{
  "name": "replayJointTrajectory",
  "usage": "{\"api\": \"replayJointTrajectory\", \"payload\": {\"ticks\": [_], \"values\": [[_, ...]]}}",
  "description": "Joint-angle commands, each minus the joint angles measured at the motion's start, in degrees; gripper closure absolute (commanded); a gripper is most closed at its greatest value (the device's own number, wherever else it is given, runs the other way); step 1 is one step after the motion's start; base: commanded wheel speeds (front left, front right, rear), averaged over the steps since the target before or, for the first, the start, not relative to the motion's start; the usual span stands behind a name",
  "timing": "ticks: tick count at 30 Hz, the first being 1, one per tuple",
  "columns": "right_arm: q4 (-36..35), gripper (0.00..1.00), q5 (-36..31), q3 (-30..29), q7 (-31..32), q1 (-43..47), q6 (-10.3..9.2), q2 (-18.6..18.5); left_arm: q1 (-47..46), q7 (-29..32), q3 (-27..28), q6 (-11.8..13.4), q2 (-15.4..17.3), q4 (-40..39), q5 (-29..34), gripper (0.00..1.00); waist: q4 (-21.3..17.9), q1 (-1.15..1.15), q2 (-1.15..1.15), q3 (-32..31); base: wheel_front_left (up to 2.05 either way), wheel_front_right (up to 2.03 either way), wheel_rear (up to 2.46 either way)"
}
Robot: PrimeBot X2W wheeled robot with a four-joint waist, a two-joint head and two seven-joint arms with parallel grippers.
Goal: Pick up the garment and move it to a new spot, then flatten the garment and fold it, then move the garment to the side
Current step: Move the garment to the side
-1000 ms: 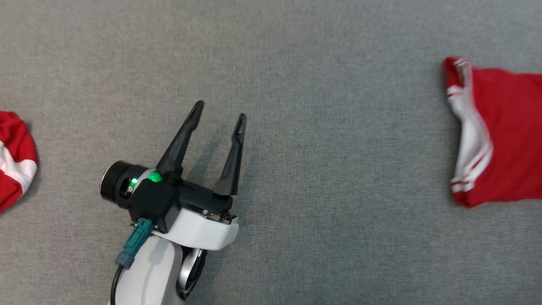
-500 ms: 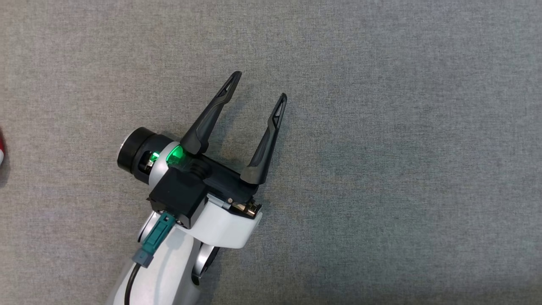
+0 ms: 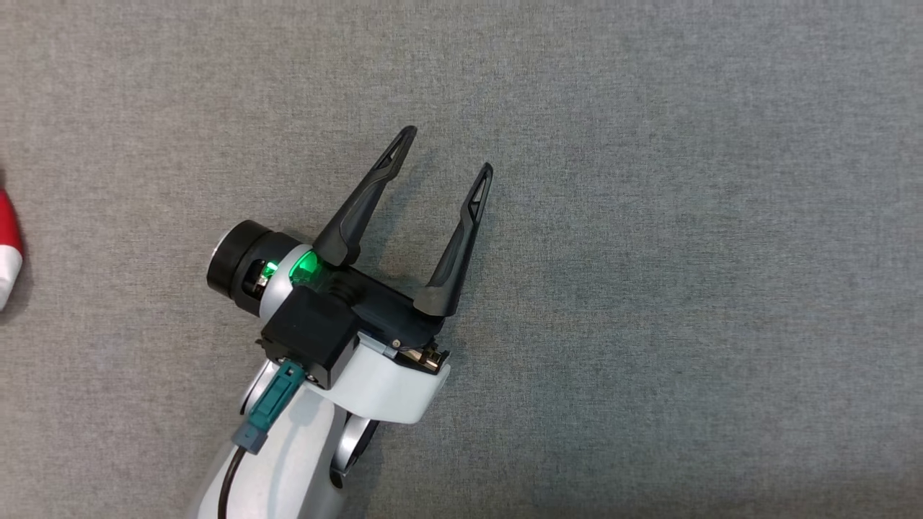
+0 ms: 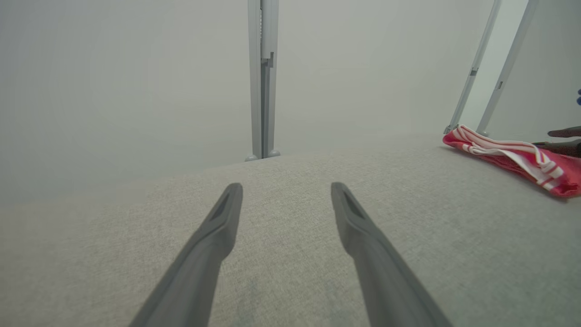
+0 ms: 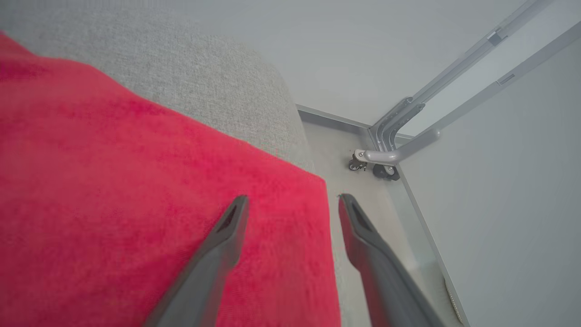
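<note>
The garment is red, and in the left wrist view it lies as a red, white-striped garment near the table's far right edge. My right gripper hangs just above its corner by the table edge, open, with nothing between the fingers. Its dark fingers show behind the garment. My left gripper is open and empty over bare grey cloth in the middle of the table, far from the garment; its gripper points toward the far edge.
A second red and white cloth peeks in at the left edge. The grey fabric table ends just beyond the garment, with floor below. A wheeled metal frame stands there, and an upright post behind the far edge.
The head camera has shifted, so the folded garment at the right has left its picture. My left gripper stays open. The right gripper's jaws have just come apart.
</note>
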Motion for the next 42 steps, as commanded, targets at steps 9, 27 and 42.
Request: {"api": "replayJointTrajectory", "payload": {"ticks": [9, 27, 42], "values": [[-2.1, 0.0, -4.9, -2.8, -1.6, -2.9, -0.01, 4.8, 2.6, -0.2, 1.3, 0.9, 0.2, 0.8, -1.1, 0.0, -1.3, 0.0, 0.0, -8.4, 0.0, 0.0, 0.0], [-32.5, 0.0, -6.8, -5.4, -1.9, 14.8, -0.01, 22.8, 13.7, -0.2, 7.7, 2.1, 0.2, -0.6, -1.4, 0.0, -2.8, 0.0, 0.0, -26.8, 0.0, 0.0, 0.0], [-49.9, 0.0, -16.9, -5.3, -1.9, 35.6, -0.01, 38.8, 24.5, -0.2, 15.2, 4.7, 0.2, 0.2, -5.1, 0.0, -0.9, 0.0, 0.0, -34.5, 0.0, 0.0, 0.0]]}}
